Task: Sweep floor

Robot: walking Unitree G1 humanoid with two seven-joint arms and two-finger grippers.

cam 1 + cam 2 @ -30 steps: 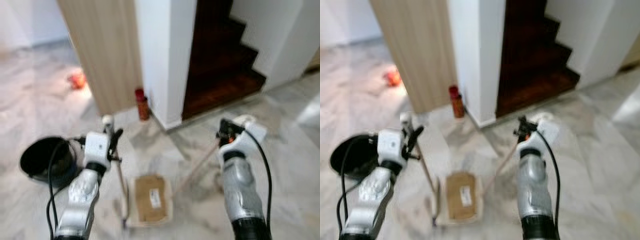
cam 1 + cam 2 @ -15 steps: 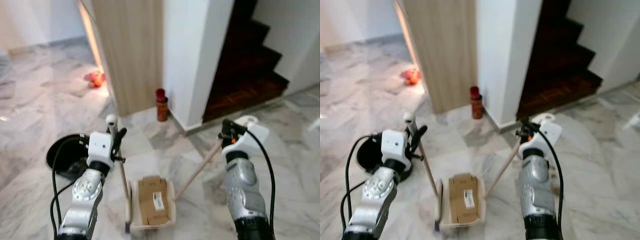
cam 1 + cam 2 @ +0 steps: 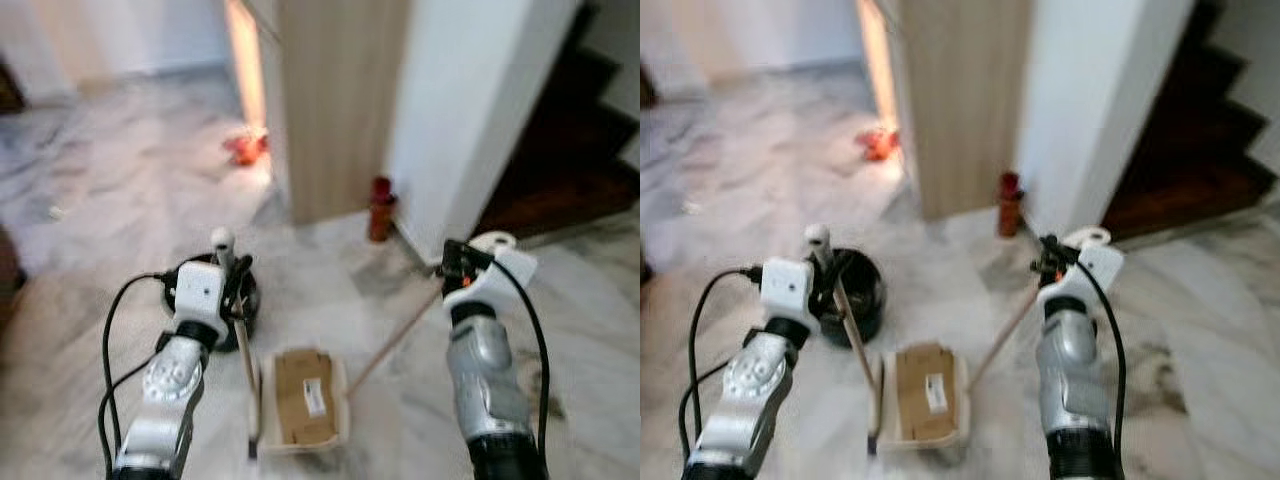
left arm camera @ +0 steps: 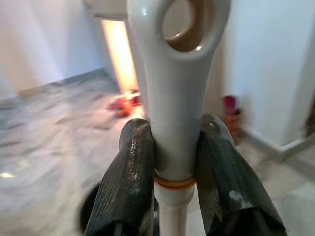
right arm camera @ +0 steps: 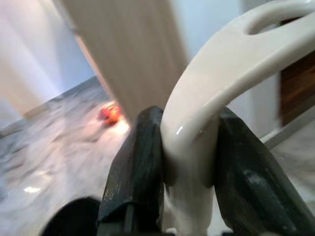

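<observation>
My left gripper [image 3: 232,287] is shut on the white looped handle of a broom [image 4: 172,88]. Its pale stick [image 3: 245,365] runs down to the floor beside the dustpan. My right gripper [image 3: 456,266] is shut on the white curved handle [image 5: 206,98] of the dustpan's wooden stick [image 3: 395,340], which slants down to the cream dustpan [image 3: 344,402]. The pan sits on the marble floor between my arms. A flat piece of brown cardboard [image 3: 303,395] with a white label lies in it.
A black round bin [image 3: 858,296] stands on the floor just behind my left gripper. A red bottle [image 3: 380,208] stands at the foot of a wooden panel [image 3: 340,100] and a white pillar [image 3: 470,110]. Dark stairs [image 3: 585,150] rise at right. Something orange [image 3: 245,148] lies farther off.
The view has turned left, so the panel, bottle and stairs have slid right in the picture. Both grippers keep their holds; the dustpan stays between my arms.
</observation>
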